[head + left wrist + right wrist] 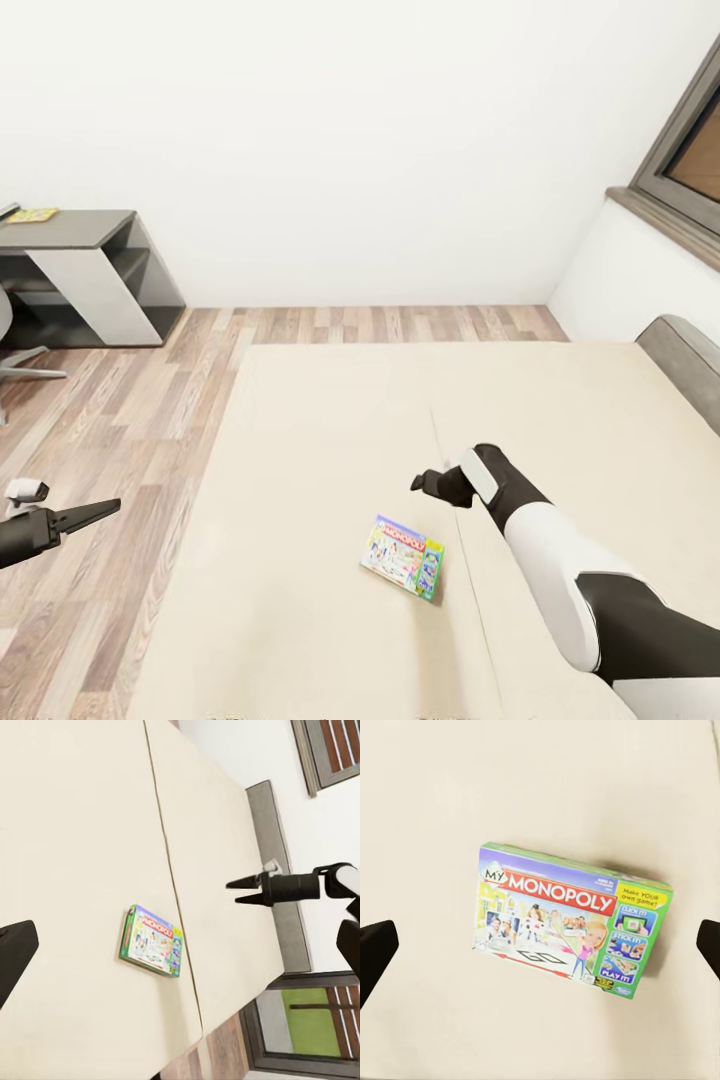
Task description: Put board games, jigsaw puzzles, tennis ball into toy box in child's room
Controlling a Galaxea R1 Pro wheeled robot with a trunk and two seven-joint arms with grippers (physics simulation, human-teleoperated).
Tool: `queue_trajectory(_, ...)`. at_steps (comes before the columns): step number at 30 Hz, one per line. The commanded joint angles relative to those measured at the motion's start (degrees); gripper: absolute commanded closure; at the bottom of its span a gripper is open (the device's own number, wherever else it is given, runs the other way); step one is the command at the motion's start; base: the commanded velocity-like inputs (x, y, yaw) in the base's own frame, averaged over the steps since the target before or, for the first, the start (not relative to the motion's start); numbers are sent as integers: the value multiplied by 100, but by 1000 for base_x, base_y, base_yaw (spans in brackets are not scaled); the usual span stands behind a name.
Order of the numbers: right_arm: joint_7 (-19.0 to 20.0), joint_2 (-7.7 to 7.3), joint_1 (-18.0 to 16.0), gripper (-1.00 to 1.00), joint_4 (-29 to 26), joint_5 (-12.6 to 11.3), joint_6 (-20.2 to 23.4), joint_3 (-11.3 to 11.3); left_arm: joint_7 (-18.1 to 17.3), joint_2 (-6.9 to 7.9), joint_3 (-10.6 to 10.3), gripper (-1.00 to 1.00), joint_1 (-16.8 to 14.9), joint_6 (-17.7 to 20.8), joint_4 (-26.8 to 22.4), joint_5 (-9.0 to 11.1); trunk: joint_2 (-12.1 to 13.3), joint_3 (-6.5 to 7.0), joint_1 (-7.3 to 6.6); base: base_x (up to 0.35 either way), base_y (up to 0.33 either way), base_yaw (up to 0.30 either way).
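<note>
Right end effector (425,484) hovers, spread, above Monopoly box (403,557).

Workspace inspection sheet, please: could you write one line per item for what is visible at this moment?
Surface: beige bed, seam along the mattress.
Job's things: one board game, My Monopoly box, lying flat on the bed; a flat yellow-green item on the grey desk, too small to identify.
Clutter: nothing seen.
Grippers: right gripper open above the bed, near the game; left gripper over the floor, state unclear.
Cables: nothing seen.
Surroundings: wood floor, white wall, window, chair base.
</note>
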Motion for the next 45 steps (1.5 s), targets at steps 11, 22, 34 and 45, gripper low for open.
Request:
queue_trajectory(11,-84,3,-240,-100,-156,-53,136,-31,-25,3,3,-100,-3,59,0,-6,-10,-113,3,0,0,0)
queue_trajectory(22,-104,-12,-395,-100,-163,-54,133,-31,-25,-1,2,-100,-3,59,0,-6,-10,-216,3,0,0,0)
queue_trajectory(34,-98,-9,-422,-100,-170,-44,133,-46,-25,-1,2,-100,-3,59,0,-6,-10,-329,3,0,0,0)
queue_trajectory(45,-90,-14,-422,-100,-168,-43,118,-32,-25,3,3,-100,-3,59,0,-6,-10,-432,3,0,0,0)
